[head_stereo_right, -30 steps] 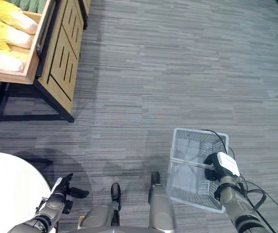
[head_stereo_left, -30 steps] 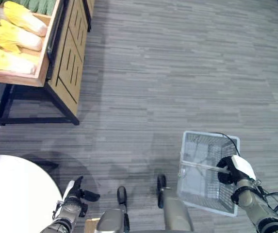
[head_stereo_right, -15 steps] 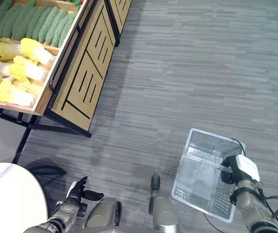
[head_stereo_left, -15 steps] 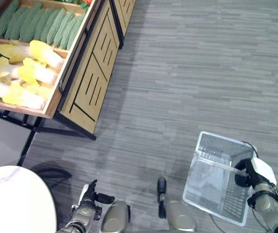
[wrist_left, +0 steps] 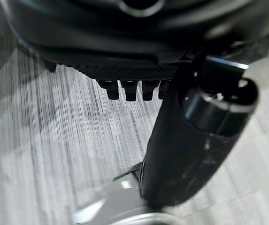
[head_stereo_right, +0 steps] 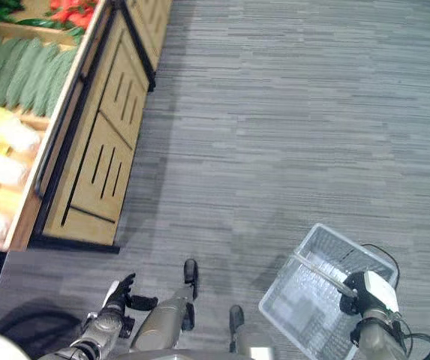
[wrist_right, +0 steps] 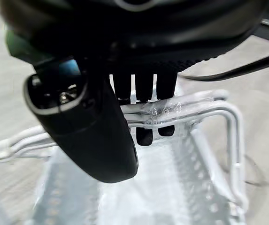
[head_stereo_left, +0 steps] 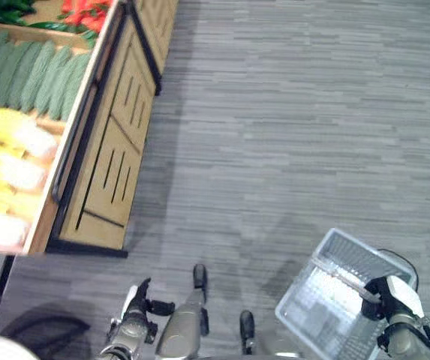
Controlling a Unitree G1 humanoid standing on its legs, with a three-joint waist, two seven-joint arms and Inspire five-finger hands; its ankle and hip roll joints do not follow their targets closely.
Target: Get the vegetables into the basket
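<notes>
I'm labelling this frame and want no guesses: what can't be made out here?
- Pale yellow cabbages on the wooden produce stand: blurred and cut off by the left eye view's edge.
- White plastic basket: its near end runs off the bottom edge.
- Left hand: too small to read its fingers; its wrist view shows them short and blurred.

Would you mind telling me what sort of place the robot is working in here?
Most likely a grocery shop's produce section, perhaps a mock one: a wooden display stand holds rows of green vegetables and yellow cabbages, and the right hand carries a plastic basket.
</notes>
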